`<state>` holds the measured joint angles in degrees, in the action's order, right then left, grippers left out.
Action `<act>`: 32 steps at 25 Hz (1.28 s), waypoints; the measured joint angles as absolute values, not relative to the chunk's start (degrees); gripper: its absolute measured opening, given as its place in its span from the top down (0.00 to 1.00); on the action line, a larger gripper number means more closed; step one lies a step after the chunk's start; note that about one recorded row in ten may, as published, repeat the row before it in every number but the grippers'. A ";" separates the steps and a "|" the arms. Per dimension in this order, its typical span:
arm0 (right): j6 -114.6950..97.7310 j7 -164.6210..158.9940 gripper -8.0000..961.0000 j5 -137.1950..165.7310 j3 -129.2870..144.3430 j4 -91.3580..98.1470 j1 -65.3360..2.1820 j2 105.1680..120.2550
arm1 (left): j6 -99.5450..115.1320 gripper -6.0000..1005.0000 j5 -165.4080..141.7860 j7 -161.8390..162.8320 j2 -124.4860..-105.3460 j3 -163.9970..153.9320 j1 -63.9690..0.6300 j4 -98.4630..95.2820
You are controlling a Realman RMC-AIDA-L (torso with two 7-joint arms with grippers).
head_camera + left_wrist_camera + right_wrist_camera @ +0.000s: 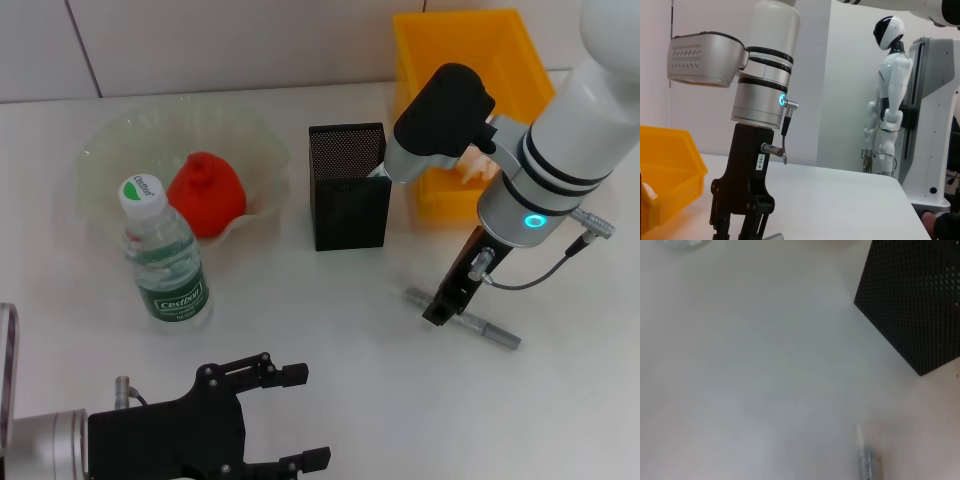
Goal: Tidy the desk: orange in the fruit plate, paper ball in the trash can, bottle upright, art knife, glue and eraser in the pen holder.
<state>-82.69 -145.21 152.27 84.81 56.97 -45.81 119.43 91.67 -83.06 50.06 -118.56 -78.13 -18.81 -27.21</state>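
In the head view, the right claw (437, 313) is reaching down to the white table (330, 330), its tip sitting right over the middle of the art knife (462, 318), a slim grey tool lying flat and running diagonally out on both sides of the claw. Whether the fingers are actually gripping it or only closing in around it I cannot tell. The black mesh pen holder (349, 187) is standing just to the left of that arm, and the yellow trash can (470, 105) is sitting behind it against the wall. Further left, the orange (206, 194) is resting in the clear fruit plate (130, 150), and the bottle (162, 255) is standing upright just in front of the plate. The left claw (290, 415) is hovering low at the near edge, fingers spread wide, well apart from everything.

In the left wrist view, the right claw (742, 227) is pointing straight down at the table, with one end of the art knife (772, 236) showing just beside its tip; the trash can (667, 170) is standing beyond.

In the right wrist view, the art knife (867, 460) is lying on the table near the pen holder (915, 300).
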 joint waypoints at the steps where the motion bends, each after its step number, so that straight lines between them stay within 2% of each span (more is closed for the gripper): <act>1: -82.70 -145.22 0.52 152.28 84.81 56.71 -45.99 119.43 | 91.67 0.22 -83.05 50.06 -118.56 -78.13 -18.81 -27.22; 5: -82.71 -145.24 0.52 152.38 84.96 55.97 -46.39 119.36 | 91.67 0.22 -83.05 50.08 -118.56 -78.13 -18.84 -27.24; 8: -82.73 -145.25 0.74 152.40 85.26 55.81 -46.55 119.35 | 91.67 0.22 -83.05 50.09 -118.56 -78.13 -18.88 -27.25; 24: -82.71 -145.28 0.74 152.40 85.51 54.58 -46.88 119.44 | 91.66 0.22 -83.06 49.97 -118.56 -78.13 -18.90 -27.24; 32: -82.64 -145.28 0.81 152.41 85.51 54.50 -46.90 119.40 | 91.67 0.22 -83.05 49.94 -118.56 -78.13 -18.90 -27.17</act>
